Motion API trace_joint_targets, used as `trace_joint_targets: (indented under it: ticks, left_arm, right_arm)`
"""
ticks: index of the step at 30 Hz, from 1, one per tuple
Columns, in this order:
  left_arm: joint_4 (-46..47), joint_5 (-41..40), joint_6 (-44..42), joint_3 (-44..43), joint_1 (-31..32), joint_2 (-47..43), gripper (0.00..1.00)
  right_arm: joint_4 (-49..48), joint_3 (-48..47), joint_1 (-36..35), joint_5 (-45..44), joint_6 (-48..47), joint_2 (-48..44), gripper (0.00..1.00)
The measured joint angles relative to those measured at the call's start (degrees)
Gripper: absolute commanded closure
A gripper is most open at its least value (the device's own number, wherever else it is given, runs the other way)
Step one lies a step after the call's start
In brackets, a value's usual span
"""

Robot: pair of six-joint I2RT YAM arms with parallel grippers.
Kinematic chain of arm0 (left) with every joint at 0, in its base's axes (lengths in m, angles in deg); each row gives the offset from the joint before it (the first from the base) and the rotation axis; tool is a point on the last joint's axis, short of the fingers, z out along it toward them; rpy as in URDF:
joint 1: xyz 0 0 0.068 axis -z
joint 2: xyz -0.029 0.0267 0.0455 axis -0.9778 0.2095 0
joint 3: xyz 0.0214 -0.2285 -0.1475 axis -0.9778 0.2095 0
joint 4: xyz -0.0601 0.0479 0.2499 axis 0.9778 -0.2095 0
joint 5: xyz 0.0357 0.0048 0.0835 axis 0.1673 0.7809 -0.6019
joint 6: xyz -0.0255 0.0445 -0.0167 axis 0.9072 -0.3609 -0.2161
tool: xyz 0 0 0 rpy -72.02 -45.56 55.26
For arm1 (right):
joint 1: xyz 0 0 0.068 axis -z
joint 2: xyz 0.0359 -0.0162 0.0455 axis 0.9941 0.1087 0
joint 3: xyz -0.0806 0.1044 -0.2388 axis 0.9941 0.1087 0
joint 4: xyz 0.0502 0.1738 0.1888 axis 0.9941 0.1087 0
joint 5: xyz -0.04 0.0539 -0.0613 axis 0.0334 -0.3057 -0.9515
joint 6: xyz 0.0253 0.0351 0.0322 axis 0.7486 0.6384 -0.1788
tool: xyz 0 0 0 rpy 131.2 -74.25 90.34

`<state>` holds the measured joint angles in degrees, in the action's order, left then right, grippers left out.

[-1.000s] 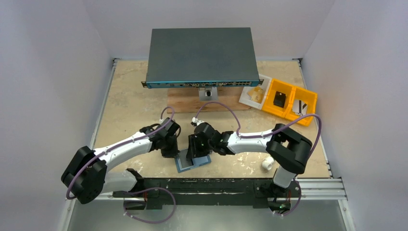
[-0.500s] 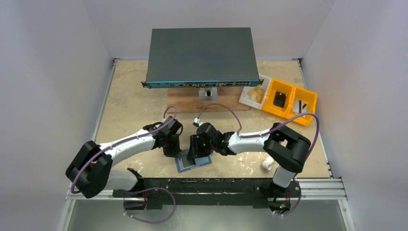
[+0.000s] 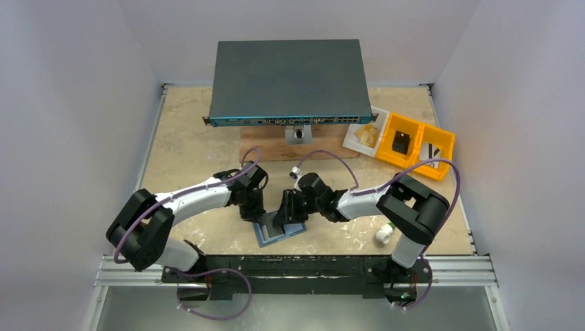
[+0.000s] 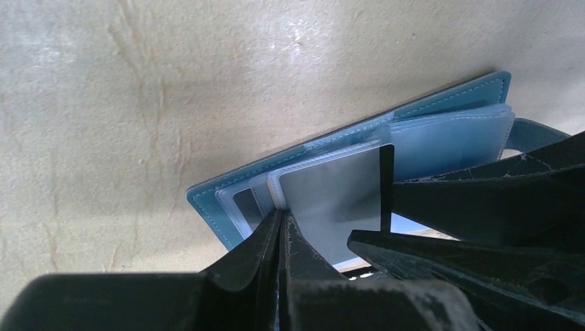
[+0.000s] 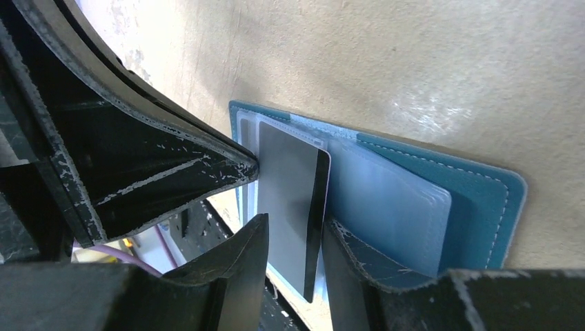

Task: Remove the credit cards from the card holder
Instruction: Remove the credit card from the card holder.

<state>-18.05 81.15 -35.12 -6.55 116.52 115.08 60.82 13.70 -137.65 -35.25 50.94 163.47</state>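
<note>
Steel-blue card holder [image 3: 279,232] lies open on the desk [image 3: 186,138] at the near edge, centre, between the two arms. A grey credit card [image 5: 286,200] sticks partly out of one of its pockets; any print on it is too blurred to read. The right gripper [image 5: 293,227] has its jaws part spread, closing around that card. The left gripper [image 4: 281,217] has its jaws pressed together, tip on the holder beside the card. Since a second ago the left arm [image 3: 193,200] has swung rightward, the right gripper has drawn slightly right, and the holder has slid slightly right.
</note>
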Motion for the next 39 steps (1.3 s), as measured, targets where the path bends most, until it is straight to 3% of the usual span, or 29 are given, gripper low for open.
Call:
trace_joint_targets:
  ticks: [17, 39]
  left_arm:
    - [0.76, 3.02, 0.0, -1.49, -0.7, 2.91, 1.0]
    - [0.68, 3.06, -0.02, -1.51, -0.83, 2.93, 1.0]
  right_arm:
    - [-18.43, 11.54, 5.68, 7.06, 8.31, 0.02, 0.71]
    - [-26.64, 13.9, 6.4, 8.79, 11.76, 3.45, 1.0]
